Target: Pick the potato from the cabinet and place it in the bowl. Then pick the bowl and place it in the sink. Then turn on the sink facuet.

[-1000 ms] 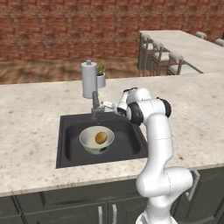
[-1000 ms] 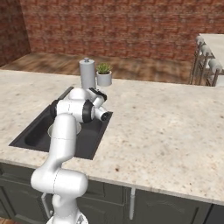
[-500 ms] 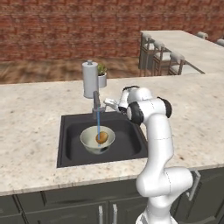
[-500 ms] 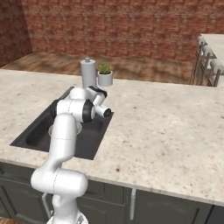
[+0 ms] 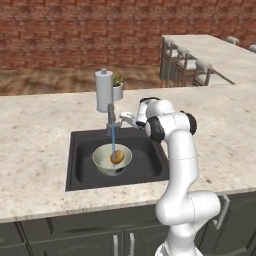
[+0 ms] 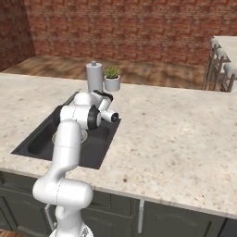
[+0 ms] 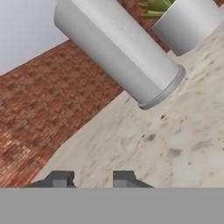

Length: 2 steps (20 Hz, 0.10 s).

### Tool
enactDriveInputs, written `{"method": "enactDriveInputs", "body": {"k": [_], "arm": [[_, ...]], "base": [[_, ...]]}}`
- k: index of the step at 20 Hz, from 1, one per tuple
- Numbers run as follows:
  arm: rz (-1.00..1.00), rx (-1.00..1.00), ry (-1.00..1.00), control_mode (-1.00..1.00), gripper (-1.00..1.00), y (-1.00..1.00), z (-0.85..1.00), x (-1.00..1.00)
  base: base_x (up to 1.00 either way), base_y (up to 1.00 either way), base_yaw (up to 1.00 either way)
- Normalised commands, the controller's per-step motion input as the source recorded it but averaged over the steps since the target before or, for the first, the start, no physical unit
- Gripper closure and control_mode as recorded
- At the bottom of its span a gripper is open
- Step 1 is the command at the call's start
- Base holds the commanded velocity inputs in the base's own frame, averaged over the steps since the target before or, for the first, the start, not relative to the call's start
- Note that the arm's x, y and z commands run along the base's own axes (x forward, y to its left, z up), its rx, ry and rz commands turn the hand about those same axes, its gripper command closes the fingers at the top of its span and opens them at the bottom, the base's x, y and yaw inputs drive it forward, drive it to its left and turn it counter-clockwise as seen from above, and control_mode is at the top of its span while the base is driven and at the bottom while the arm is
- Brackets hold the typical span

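While water now runs in a thin blue stream (image 5: 112, 140) that was absent a second ago, the final step of the task appears complete. At left in the left base view, the sink (image 5: 80, 165) holds the bowl (image 5: 112, 160), upright, with the potato (image 5: 117, 157) inside it. The stream falls from the sink faucet (image 5: 111, 120) into the bowl. Just right of the faucet sits the gripper (image 5: 128, 118); its fingertips (image 7: 61, 178) stand slightly apart, pinching nothing visible. Behind stands the paper-towel holder (image 5: 104, 90), beside the potted plant (image 5: 118, 88).

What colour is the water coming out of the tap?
Blue water, seen best from the left base view.
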Motion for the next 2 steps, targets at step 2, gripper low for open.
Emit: {"method": "enactDriveInputs", "body": {"k": [2], "arm": [[0.0,0.04,0.0,-1.0,1.0,-0.08,0.0,0.0]], "base": [[0.0,0.0,0.0]]}}
